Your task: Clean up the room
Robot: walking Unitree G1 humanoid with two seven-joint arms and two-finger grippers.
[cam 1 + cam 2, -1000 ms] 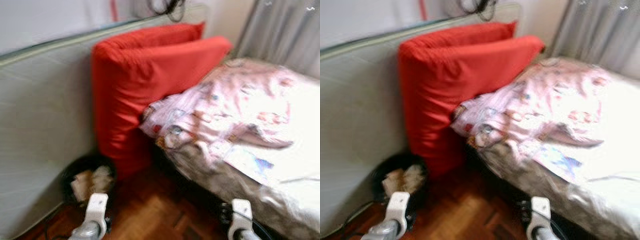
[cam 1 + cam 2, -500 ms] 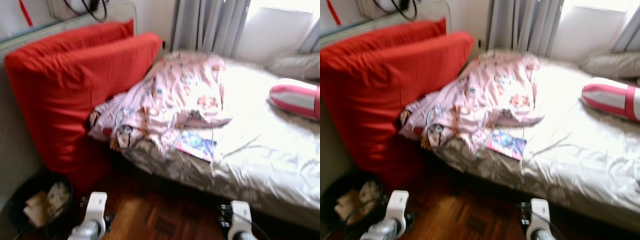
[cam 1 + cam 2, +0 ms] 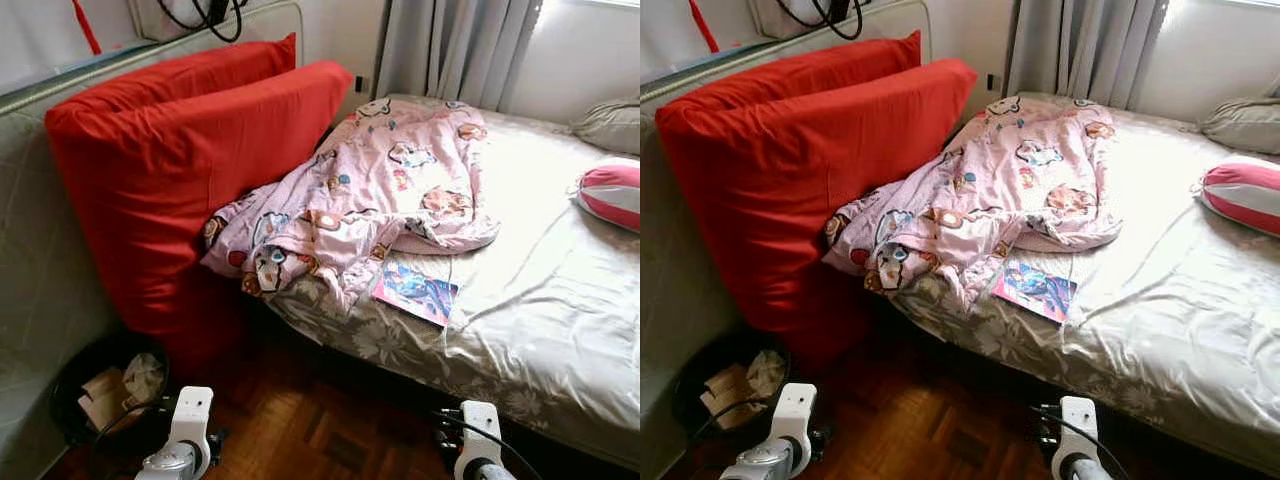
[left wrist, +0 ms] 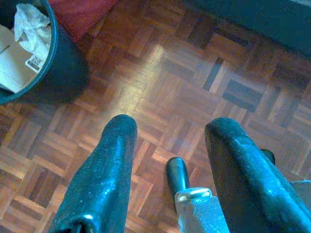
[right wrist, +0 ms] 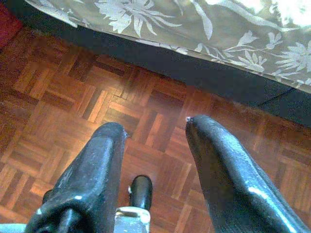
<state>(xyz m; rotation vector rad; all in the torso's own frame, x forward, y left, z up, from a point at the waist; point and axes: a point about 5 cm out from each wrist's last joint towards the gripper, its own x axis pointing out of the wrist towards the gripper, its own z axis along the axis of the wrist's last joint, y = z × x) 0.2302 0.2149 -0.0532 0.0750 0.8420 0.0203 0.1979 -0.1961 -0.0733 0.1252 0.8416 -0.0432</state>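
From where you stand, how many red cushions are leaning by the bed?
2: the front red cushion stands against the bed's end, under the pink blanket's edge; the back red cushion stands behind it, against the grey mattress. More may be hidden.

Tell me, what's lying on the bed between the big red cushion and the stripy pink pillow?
A crumpled pink blanket and a colourful book lie between the red cushion and stripy pillow, in both eye views.

sharp daylight from window, glare on bed (image 3: 560, 200)
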